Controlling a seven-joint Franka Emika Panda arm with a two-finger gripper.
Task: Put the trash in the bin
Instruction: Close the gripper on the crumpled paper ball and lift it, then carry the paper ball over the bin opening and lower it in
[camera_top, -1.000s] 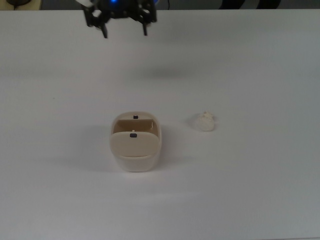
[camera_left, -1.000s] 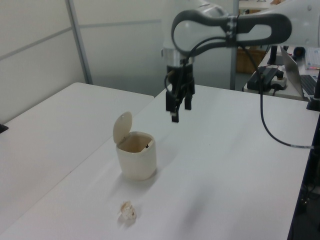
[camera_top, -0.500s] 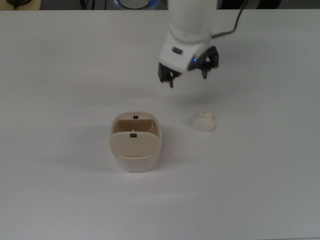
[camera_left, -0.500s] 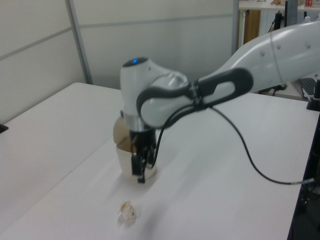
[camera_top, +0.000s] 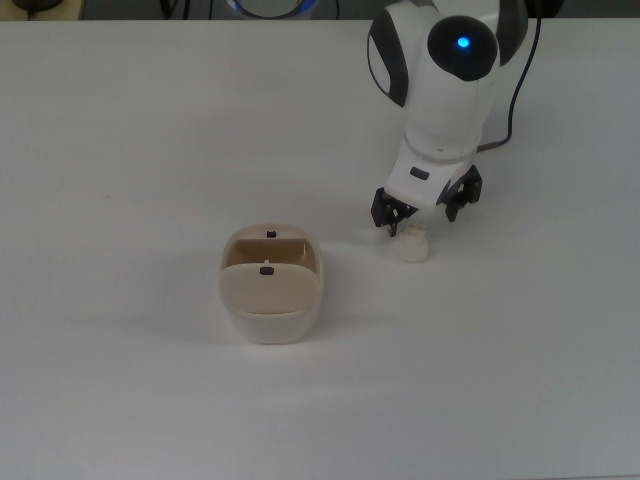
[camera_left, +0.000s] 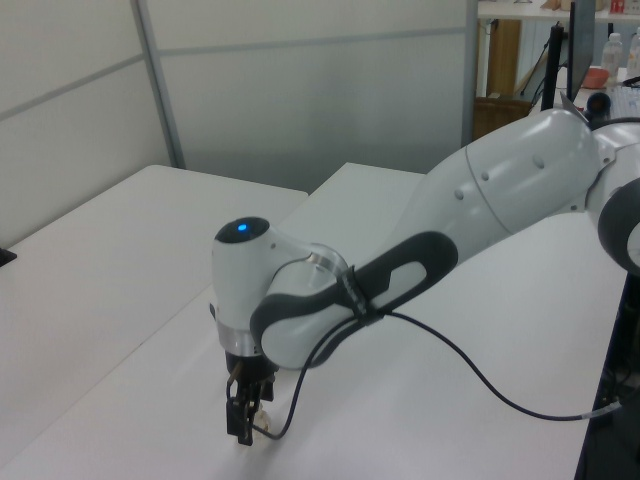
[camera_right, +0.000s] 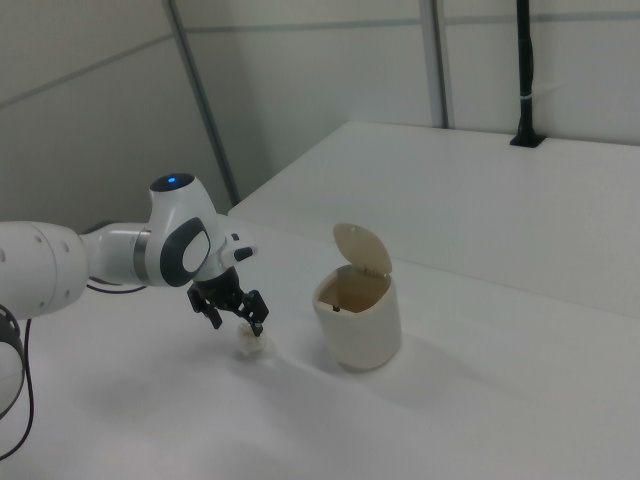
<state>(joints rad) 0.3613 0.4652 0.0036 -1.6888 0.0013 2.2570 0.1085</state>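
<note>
My hand (camera_top: 423, 217) hovers just above the trash (camera_top: 411, 245), fingers spread and pinching nothing. The trash lies on the table (camera_top: 120, 150), to the top view's right of the bin (camera_top: 270, 285), whose lid (camera_right: 362, 247) stands open.

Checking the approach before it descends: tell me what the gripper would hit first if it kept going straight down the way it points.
Most likely the trash: the gripper hangs open just above the paper wad, fingers on either side of it. Below that lies only the table. The bin sits apart, out of that line.
</note>
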